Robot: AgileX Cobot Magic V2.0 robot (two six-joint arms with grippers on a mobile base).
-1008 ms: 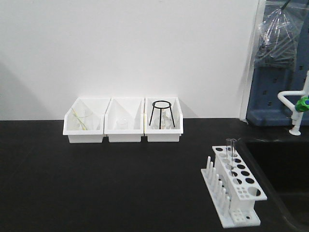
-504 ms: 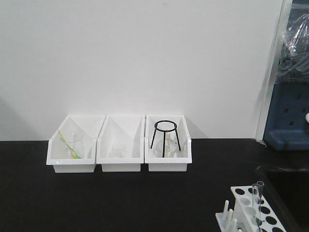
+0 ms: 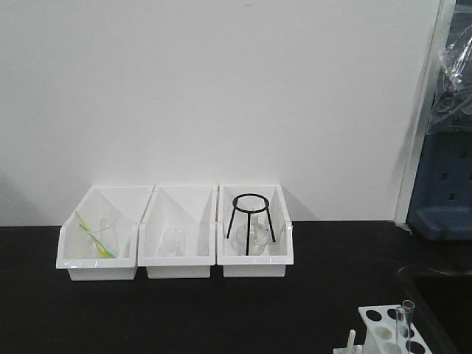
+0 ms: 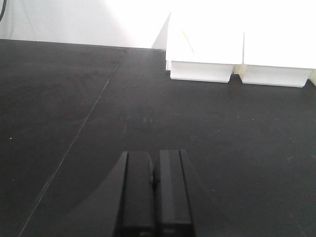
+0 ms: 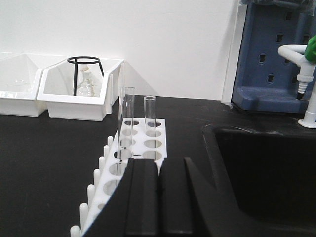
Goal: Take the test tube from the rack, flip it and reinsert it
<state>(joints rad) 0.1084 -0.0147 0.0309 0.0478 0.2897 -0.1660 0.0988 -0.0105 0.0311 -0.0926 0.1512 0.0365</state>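
Front view has shifted since half a second ago. The rack has slid further into the bottom corner, so only its far end and the tops of two tubes still show, and the three white bins sit lower in frame.

The right end effector (image 5: 159, 165) has its fingers pressed flat together with nothing between them. Just past its tips the rack (image 5: 140, 140) runs straight ahead on the counter (image 4: 74, 98), with pegs (image 5: 91, 192) lining its left side. The test tube (image 5: 126, 123) stands upright in a hole ahead and slightly left of the tips, not touching them. A second tube (image 5: 149, 116) stands upright a little farther on. The black sink (image 5: 256, 163) drops away to its right.

The left end effector (image 4: 154, 155) is clamped tight too, empty, hanging over the counter. The bins (image 4: 200, 71) are well ahead and to its right.
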